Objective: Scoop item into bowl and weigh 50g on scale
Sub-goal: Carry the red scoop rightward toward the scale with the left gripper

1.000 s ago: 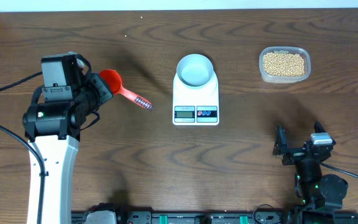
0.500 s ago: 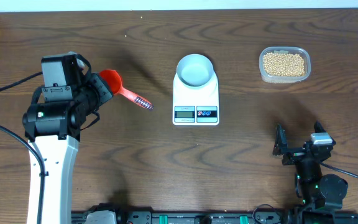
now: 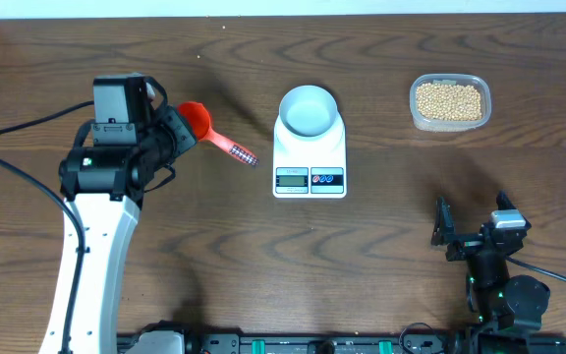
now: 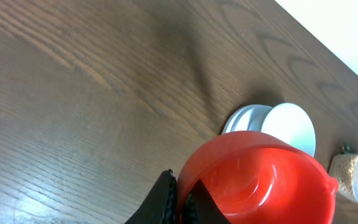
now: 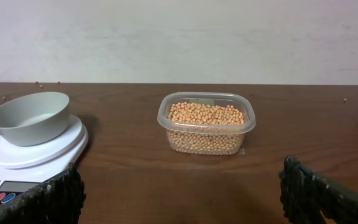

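An empty red scoop (image 3: 198, 120) is lifted above the table left of the scale, and my left gripper (image 3: 177, 136) is shut on the rim of its cup (image 4: 260, 180); its handle (image 3: 236, 150) points toward the scale. The pale bowl (image 3: 309, 108) sits empty on the white scale (image 3: 310, 169). In the wrist views the bowl (image 4: 289, 124) (image 5: 28, 117) and the scale (image 5: 17, 155) also show. The tan beans (image 3: 449, 101) (image 5: 205, 115) fill a clear container at the back right. My right gripper (image 3: 473, 222) (image 5: 182, 199) rests open near the front right, facing that container.
Cables trail along the left edge of the wooden table (image 3: 381, 246). A black rail (image 3: 293, 344) runs along the front edge. A pale wall (image 5: 179, 37) stands behind the table.
My left arm has moved right and slightly back, carrying the red scoop closer to the scale. The right arm has not moved.
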Controlling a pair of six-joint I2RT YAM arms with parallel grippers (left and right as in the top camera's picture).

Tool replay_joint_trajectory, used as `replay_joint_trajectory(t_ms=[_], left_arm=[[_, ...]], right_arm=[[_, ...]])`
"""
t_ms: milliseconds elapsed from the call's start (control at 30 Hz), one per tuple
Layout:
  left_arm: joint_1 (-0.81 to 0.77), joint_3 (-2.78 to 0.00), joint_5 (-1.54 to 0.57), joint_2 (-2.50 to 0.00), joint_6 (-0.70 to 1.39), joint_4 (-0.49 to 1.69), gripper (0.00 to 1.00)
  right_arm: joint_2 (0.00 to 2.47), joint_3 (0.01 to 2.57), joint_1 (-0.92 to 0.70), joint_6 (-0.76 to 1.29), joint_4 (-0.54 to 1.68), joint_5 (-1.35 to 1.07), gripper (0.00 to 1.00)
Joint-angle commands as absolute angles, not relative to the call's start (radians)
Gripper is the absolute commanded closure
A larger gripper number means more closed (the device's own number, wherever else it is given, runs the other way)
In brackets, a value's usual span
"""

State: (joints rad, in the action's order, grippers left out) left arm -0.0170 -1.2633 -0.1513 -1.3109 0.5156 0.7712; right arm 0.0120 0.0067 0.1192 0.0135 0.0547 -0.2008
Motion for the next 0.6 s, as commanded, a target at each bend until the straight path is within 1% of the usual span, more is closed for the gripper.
replay_joint_trajectory(t_ms=[0, 167, 267, 467, 567], left_arm=[[-0.018, -1.274, -0.150, -1.321, 0.591, 0.765, 0.93], [-0.039, -1.274, -0.150, -1.327, 0.673, 0.773, 0.93], [-0.079, -1.274, -0.150, -1.327, 0.714, 0.785, 0.93], [-0.136, -1.274, -0.149, -1.327, 0.723, 0.796, 0.93], [-0.146, -1.274, -0.149, -1.327, 0.772, 0.801, 0.93]], right_arm=[[0.006, 0.006, 0.110, 0.002, 0.060, -0.193, 0.01], [0.006, 0.006, 0.110, 0.002, 0.060, -0.193, 0.01], [0.006, 0.006, 0.110, 0.002, 0.060, -0.193, 0.01], [0.006, 0.006, 0.110, 0.002, 0.060, -0.193, 0.01], [0.006, 0.006, 0.110, 0.002, 0.059, -0.193, 0.01]])
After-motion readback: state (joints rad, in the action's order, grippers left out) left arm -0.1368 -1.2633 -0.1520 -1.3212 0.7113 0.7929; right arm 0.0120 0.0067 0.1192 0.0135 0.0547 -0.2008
